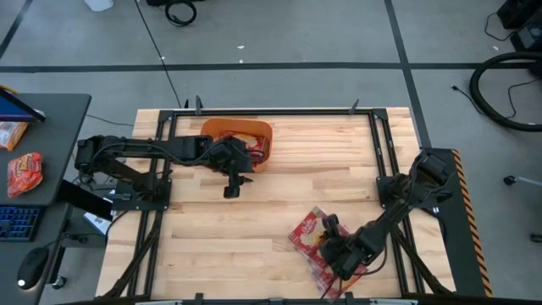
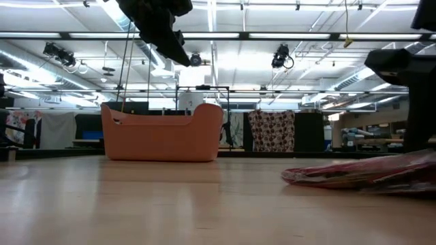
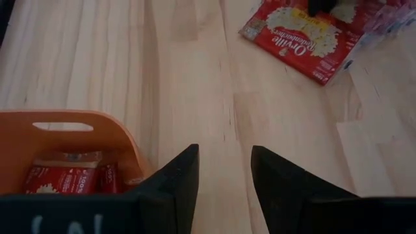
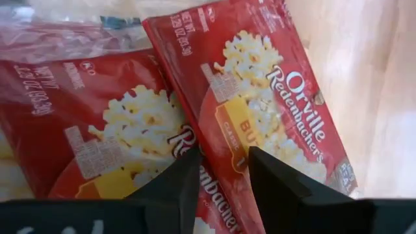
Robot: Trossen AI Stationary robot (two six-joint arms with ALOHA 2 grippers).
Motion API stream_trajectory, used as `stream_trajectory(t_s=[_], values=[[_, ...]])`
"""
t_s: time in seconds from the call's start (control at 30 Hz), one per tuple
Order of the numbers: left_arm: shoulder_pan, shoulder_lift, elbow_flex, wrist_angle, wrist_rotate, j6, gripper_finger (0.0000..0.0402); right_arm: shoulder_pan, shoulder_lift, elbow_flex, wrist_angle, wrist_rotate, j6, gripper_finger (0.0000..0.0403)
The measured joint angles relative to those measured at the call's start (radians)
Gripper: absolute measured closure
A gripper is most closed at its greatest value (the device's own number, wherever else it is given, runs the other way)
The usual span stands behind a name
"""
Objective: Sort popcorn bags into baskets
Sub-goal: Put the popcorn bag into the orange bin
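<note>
The orange basket (image 1: 222,125) stands at the table's far side, left of the middle, with red popcorn bags (image 3: 65,179) lying inside it. My left gripper (image 1: 231,188) hangs open and empty above the wood, just off the basket's near right corner (image 3: 123,140). A loose pile of red popcorn bags (image 1: 306,233) lies flat on the table near its near right edge; the low view shows the pile (image 2: 368,173) as well. My right gripper (image 4: 224,172) is low over that pile, open, its fingers either side of the top bag's (image 4: 273,97) yellow-cream picture. My right gripper comes at the top popcorn bag (image 4: 221,130) from above, its fingers (image 4: 179,179) close over the bag's face near one end. I cannot tell whether they touch it. The bag lies flat on the others.
Bare wood lies between the basket and the pile. A metal frame (image 1: 279,111) runs round the table's edges. On a side desk to the left lie an orange-red packet (image 1: 24,172), a keyboard (image 1: 17,222) and a mouse (image 1: 30,267).
</note>
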Motion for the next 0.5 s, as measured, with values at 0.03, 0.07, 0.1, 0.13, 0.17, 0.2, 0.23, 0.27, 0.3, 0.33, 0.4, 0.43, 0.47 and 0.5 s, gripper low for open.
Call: stream_trajectory(t_s=[0.03, 0.07, 0.1, 0.13, 0.17, 0.2, 0.23, 0.27, 0.3, 0.33, 0.4, 0.43, 0.47, 0.5], values=[[0.000, 0.000, 0.000, -0.001, 0.000, 0.000, 0.0256, -0.004, 0.013, 0.000, 0.000, 0.006, -0.014, 0.0273], [-0.003, 0.000, 0.000, -0.001, 0.000, -0.002, 0.0256, -0.009, 0.020, 0.000, 0.000, 0.011, -0.022, 0.0280], [-0.007, 0.000, 0.000, -0.001, 0.000, -0.005, 0.0256, -0.016, 0.028, 0.002, 0.002, 0.011, -0.024, 0.0289], [-0.010, 0.000, 0.000, -0.002, 0.000, -0.006, 0.0256, -0.022, 0.030, 0.002, 0.005, 0.012, -0.024, 0.0301], [-0.016, 0.000, 0.000, -0.004, 0.000, -0.006, 0.0256, -0.027, 0.031, 0.002, 0.004, 0.011, -0.024, 0.0314], [-0.022, 0.000, 0.000, -0.005, 0.000, -0.007, 0.0256, -0.033, 0.031, 0.002, 0.004, 0.010, -0.021, 0.0330], [-0.030, 0.002, 0.000, -0.004, 0.000, -0.006, 0.0256, -0.038, 0.027, 0.001, 0.004, 0.010, -0.019, 0.0347], [-0.038, 0.008, 0.000, 0.002, 0.000, -0.003, 0.0256, -0.041, 0.022, -0.001, 0.000, 0.009, -0.014, 0.0365], [-0.048, 0.013, 0.000, 0.005, 0.000, -0.001, 0.0255, -0.045, 0.017, -0.001, -0.002, 0.006, -0.013, 0.0382], [-0.059, 0.021, 0.000, 0.007, 0.000, 0.000, 0.0255, -0.047, 0.011, -0.002, -0.002, 0.003, -0.013, 0.0391], [-0.084, 0.046, -0.008, 0.058, 0.000, 0.000, 0.0255, -0.054, 0.000, -0.002, -0.002, 0.000, 0.005, 0.0392], [-0.097, 0.058, -0.017, 0.071, 0.000, 0.001, 0.0255, -0.058, -0.006, -0.003, -0.003, -0.001, 0.015, 0.0390], [-0.112, 0.074, -0.025, 0.091, 0.000, 0.005, 0.0255, -0.064, -0.014, -0.003, -0.003, -0.008, 0.027, 0.0390], [-0.126, 0.092, -0.029, 0.115, -0.001, 0.011, 0.0255, -0.069, -0.023, -0.003, -0.003, -0.018, 0.037, 0.0391]])
